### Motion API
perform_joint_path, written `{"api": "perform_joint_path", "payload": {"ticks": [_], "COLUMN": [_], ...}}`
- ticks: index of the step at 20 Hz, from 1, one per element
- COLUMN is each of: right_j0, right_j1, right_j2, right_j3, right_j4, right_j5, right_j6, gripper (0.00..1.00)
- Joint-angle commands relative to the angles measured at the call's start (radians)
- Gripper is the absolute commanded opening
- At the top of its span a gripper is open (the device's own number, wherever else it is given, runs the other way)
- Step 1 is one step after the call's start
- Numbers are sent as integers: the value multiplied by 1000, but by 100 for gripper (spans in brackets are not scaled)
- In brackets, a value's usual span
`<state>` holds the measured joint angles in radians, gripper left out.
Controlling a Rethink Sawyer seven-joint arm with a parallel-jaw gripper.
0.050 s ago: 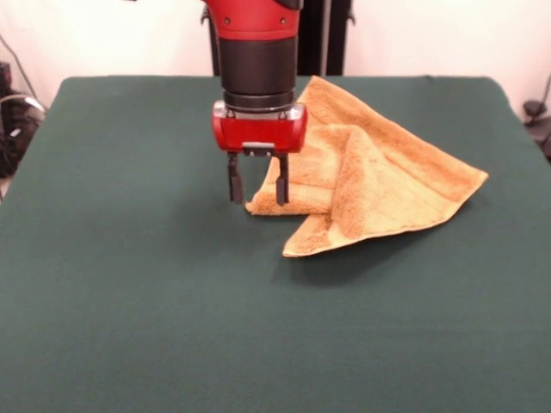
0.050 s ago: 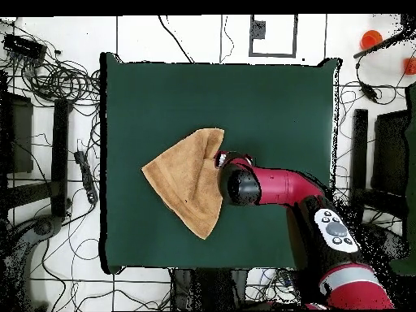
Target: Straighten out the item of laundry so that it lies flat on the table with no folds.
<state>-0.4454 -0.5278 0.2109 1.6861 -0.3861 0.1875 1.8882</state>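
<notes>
Front view, near to far. Table (image 1: 129,327): dark green felt, nearest part bare.

Towel (image 1: 405,185): golden-tan terry, lying roughly mid-table, a bit toward the far side and right of centre in the front view. Not flat: folded over itself into a rough triangle w/ a thick ridge of doubled cloth running down the middle (image 1: 349,185). Nearest tip points at the camera, one corner sticks out right, another reaches toward the far edge behind the arm.

Gripper (image 1: 257,194): red body, two dark fingers (image 1: 234,182) pointing straight down, spread apart w/ a clear gap. Sits at the towel's left corner; finger on the right of the view overlaps the cloth edge, the other over bare felt. Nothing pinched. Contact w/ table: can't tell.

Overhead: towel (image 2: 185,183) reads as a triangle, arm (image 2: 280,187) reaching across to its edge.
</notes>
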Motion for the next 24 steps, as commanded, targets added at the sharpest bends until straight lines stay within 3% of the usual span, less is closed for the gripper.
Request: {"api": "perform_joint_path", "payload": {"ticks": [1, 24], "right_j0": [62, 107], "right_j1": [37, 45], "right_j2": [22, -21], "right_j3": [76, 97], "right_j4": [14, -31], "right_j5": [60, 32], "right_j6": [99, 72], "gripper": [100, 100]}}
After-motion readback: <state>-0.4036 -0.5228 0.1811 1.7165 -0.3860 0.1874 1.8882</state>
